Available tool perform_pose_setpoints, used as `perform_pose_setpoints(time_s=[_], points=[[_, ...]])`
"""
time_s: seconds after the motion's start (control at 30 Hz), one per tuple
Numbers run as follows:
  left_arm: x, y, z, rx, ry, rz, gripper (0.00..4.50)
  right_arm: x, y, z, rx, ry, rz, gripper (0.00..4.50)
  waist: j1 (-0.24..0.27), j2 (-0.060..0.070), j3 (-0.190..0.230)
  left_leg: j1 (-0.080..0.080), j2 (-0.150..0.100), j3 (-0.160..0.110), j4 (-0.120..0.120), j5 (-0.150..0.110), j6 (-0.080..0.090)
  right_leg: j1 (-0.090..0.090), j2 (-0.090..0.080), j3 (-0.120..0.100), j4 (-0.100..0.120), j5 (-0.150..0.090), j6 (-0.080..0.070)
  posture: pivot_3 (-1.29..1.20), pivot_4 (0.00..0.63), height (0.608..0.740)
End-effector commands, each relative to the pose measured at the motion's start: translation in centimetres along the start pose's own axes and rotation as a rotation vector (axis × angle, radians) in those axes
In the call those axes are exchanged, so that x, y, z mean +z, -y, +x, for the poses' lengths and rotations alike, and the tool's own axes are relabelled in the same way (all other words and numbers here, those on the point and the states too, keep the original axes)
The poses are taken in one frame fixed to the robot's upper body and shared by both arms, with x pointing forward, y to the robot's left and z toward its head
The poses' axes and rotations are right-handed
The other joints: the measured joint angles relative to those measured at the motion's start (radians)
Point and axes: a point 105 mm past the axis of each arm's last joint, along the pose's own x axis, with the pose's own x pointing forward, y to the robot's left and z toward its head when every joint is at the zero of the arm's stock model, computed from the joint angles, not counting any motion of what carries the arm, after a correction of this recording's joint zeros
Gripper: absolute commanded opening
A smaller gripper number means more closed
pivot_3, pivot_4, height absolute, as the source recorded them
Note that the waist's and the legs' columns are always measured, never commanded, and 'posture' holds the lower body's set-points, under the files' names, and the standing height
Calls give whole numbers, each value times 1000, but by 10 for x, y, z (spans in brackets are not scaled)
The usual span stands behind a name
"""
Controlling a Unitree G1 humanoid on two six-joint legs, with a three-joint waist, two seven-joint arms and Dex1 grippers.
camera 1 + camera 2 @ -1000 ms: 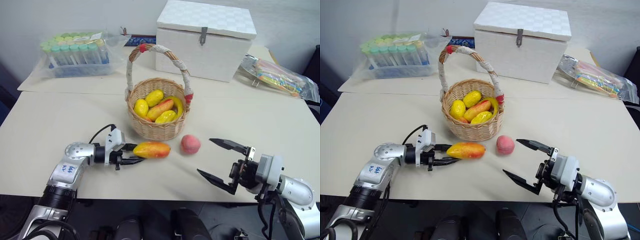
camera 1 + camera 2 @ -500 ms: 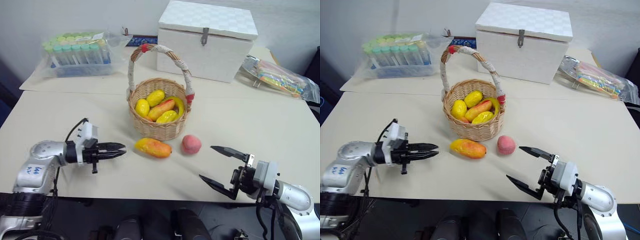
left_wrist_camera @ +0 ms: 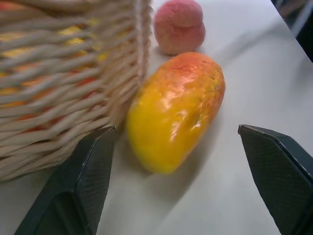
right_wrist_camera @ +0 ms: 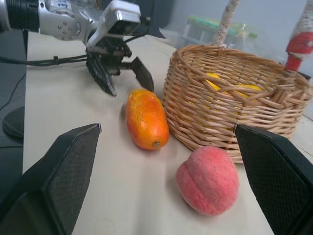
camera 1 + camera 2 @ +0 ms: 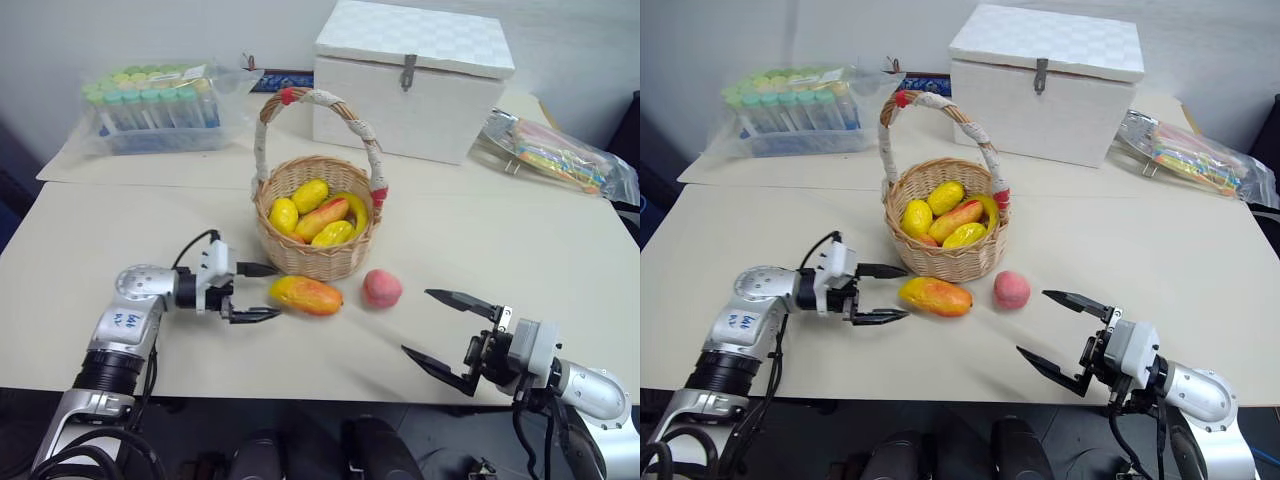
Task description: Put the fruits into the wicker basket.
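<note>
The right gripper (image 5: pixel 448 331) hangs nearest the desk's (image 5: pixel 520 250) front edge with its fingers spread wide and nothing between them; the peach (image 5: pixel 381 288) lies ahead of its fingers, apart from them, on the bare desk. The left gripper (image 5: pixel 258 292) is level with the mango (image 5: pixel 306 295), its fingers parted and empty, their tips just short of the mango's near end, one tip close beside the wicker basket (image 5: pixel 300 256). The mango lies on the desk just in front of the basket wall, the peach just beyond its far end.

The step in hand looks like the approach to the mango: the fingers stand open on either side of its line but do not yet enclose it. The next move probably calls for sliding the left fingers forward around the mango's near end without nudging the basket, closing on it, then lifting it over the rim, clear of the arched handle (image 5: pixel 318 100). The basket already holds several yellow and red fruits (image 5: pixel 312 214), so room is limited. The peach remains for the right gripper.
</note>
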Motion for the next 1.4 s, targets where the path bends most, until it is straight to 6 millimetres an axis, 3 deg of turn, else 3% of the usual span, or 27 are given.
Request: perform_pose_setpoints(time_s=[0.03, 0.27, 0.5, 0.6, 0.67, 0.77, 0.87, 1.0, 1.17, 1.3, 1.4], points=[[5, 5, 8, -60, 6, 14, 4179, 18, 2, 5, -8, 27, -40, 4500, 1, 0, 0, 0, 0, 0, 0, 0, 0, 0, 0, 0, 0, 0, 0, 0, 150, 740], [14, 2, 27, -50, 60, -17, 4179, 24, 1, 12, -28, 24, -33, 4500, 8, 0, 0, 0, 0, 0, 1, 0, 0, 0, 0, 0, 0, 0, 0, 0, 150, 740], [11, 10, 27, -65, 45, -15, 2486, 26, 3, 12, -35, 23, -33, 4500, 3, 0, 0, 0, 0, 0, 1, 0, 0, 0, 0, 0, 0, 0, 0, 0, 150, 740], [23, 14, 16, -97, 90, 7, 2428, 26, 4, 11, -34, 23, -33, 4500, 1, 0, 0, 0, 0, 0, 1, 0, 0, 0, 0, 0, 0, 0, 0, 0, 150, 740], [44, 22, -1, -140, 142, -15, 2428, 28, 5, 9, -42, 32, -29, 4500, 2, 0, 0, 0, 0, 0, 1, 0, 0, 0, 0, 0, 0, 0, 0, 0, 150, 740], [94, 9, -25, -14, 327, -28, 2428, 38, 15, 4, -122, 92, 1, 4500, 3, 0, 0, -1, 1, -1, 1, 0, 0, 0, 0, 0, 0, 0, 0, 0, 150, 740], [119, -14, -43, 168, 409, -19, 2428, 51, 29, 1, -212, 167, 30, 4500, 7, 0, 0, 0, 0, -3, 1, 0, 0, 2, -1, 0, 0, 0, 0, 0, 150, 740], [122, -62, -47, 490, 407, -4, 2428, 61, 39, 3, -253, 214, 28, 4500, 10, 0, 0, 0, -1, -3, 1, 0, 0, 2, -1, -1, 0, 0, 1, 0, 150, 740], [122, -70, -23, 503, 390, 9, 2428, 60, 42, 4, -250, 204, 18, 4500, 16, 0, 0, -1, -2, -2, 1, 0, 0, 1, -1, 0, 0, 1, 1, 0, 150, 740], [126, -79, -26, 554, 444, -14, 3668, 56, 46, 1, -267, 192, 11, 4500, 16, 0, 0, -2, -1, -1, 1, 0, 0, 0, -1, 0, 0, 1, 1, 0, 150, 740], [126, -66, -32, 466, 437, -4, 4488, 49, 46, -8, -257, 146, 17, 4500, 15, 0, 0, -1, -1, -1, 1, 0, 0, 0, 0, 0, 0, 1, 1, 0, 150, 740]])
